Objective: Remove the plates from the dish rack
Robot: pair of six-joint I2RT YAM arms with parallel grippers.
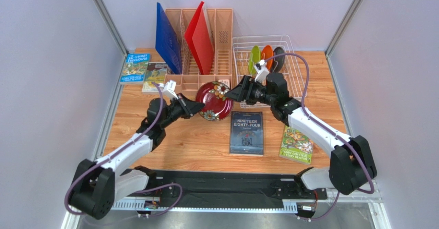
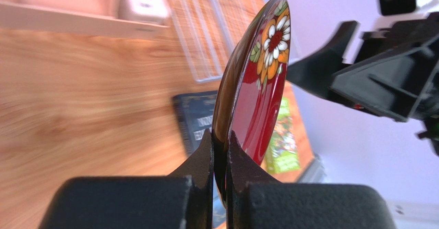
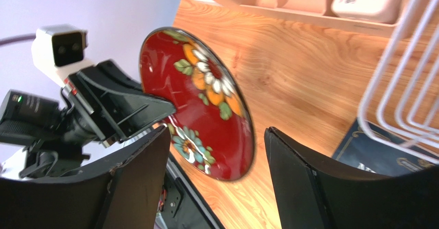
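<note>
The dark red floral plate (image 1: 214,100) hangs on edge above the table, between my two grippers. My left gripper (image 1: 197,107) is shut on its left rim; in the left wrist view the fingertips (image 2: 206,152) pinch the plate (image 2: 263,85). My right gripper (image 1: 233,94) is open at the plate's right side. In the right wrist view its gripper (image 3: 216,134) has wide jaws and the plate (image 3: 206,100) stands beyond them, untouched. The white wire dish rack (image 1: 288,40) at the back right holds the lime green (image 1: 254,59), orange (image 1: 267,55) and dark teal-grey (image 1: 279,58) plates upright.
A pinkish-tan organiser (image 1: 222,38) at the back holds a blue board (image 1: 167,38) and a red board (image 1: 200,36). Two books (image 1: 135,67) lie at the back left, a dark book (image 1: 246,132) at the centre front, a green book (image 1: 297,144) at its right. Grey walls close both sides.
</note>
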